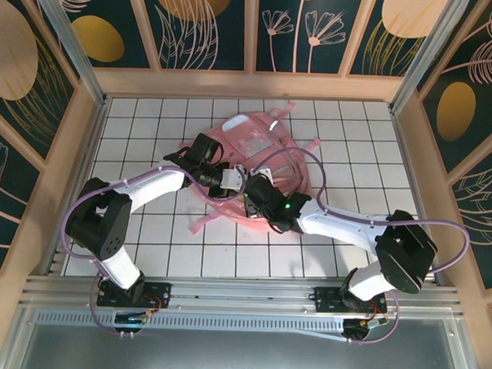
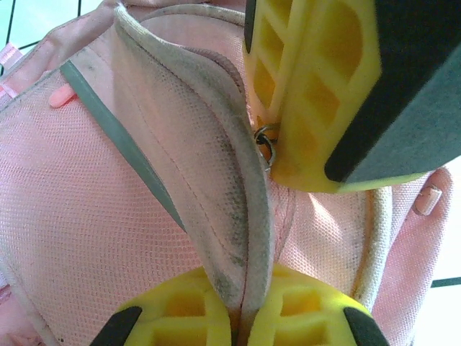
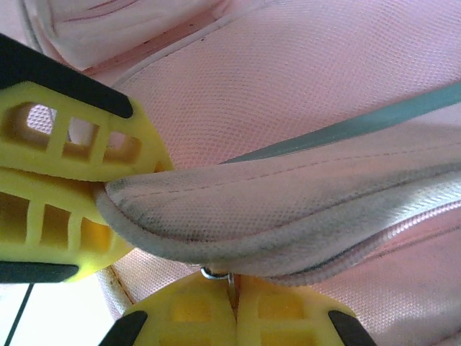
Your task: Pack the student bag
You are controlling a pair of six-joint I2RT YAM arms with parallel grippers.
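Student bag: left claw pinches its flap, right claw its zipper ring.

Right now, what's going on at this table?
Both arms are on the pink student bag lying on the tiled table. The left gripper is shut on the bag's grey-edged flap. The right gripper is shut on a small metal ring, likely the zipper pull, right beside it.
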